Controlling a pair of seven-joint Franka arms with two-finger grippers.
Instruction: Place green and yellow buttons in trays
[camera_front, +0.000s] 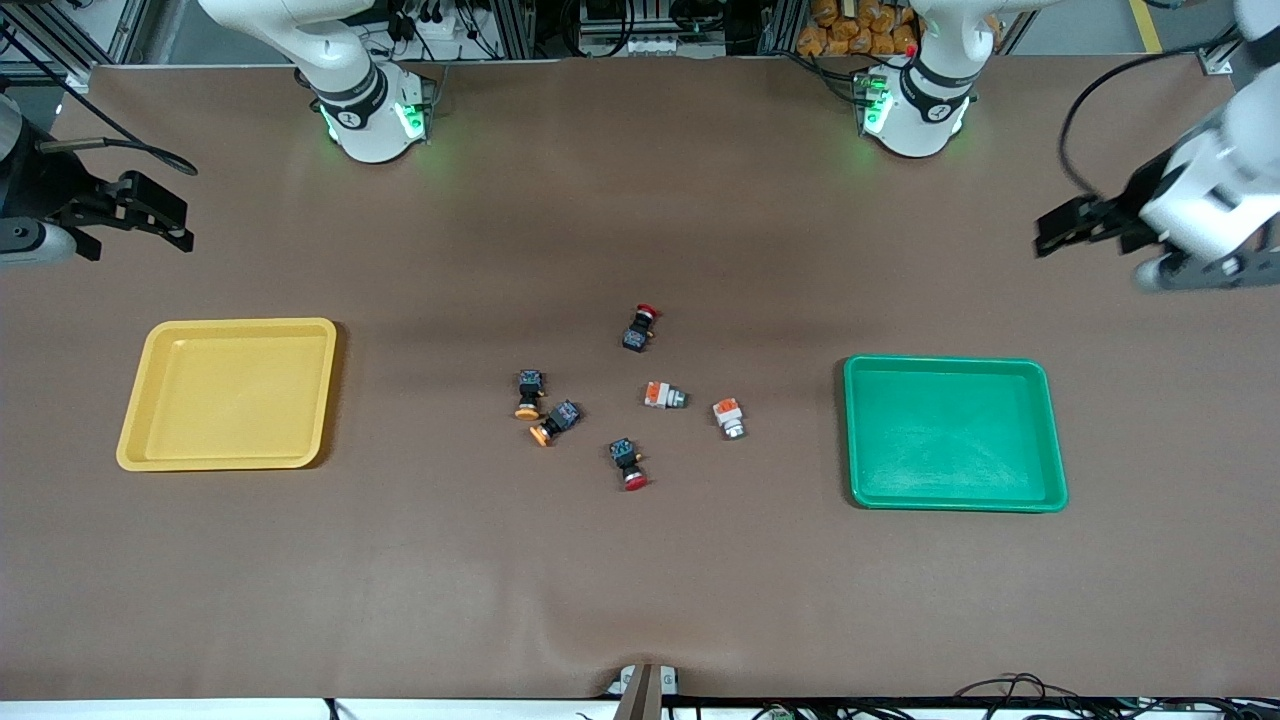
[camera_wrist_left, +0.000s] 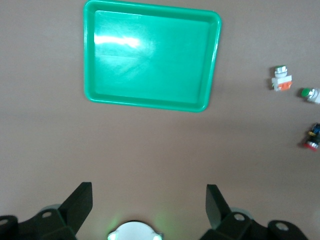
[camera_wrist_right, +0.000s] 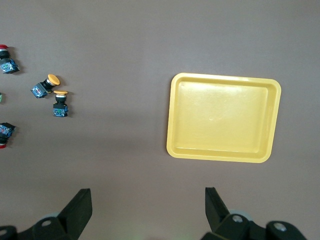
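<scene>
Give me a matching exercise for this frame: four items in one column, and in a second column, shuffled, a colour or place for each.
Items
1. shallow yellow plastic tray
2. shallow green plastic tray
3. two black-bodied push buttons with orange-yellow caps
4. two white-bodied push buttons with orange blocks

Places
A. in the middle cluster, on the side toward the green tray
B. empty, toward the left arm's end of the table
C. in the middle cluster, on the side toward the yellow tray
D. empty, toward the right arm's end of the table

Pairs: 1-D, 2-B, 3-C, 4-A
</scene>
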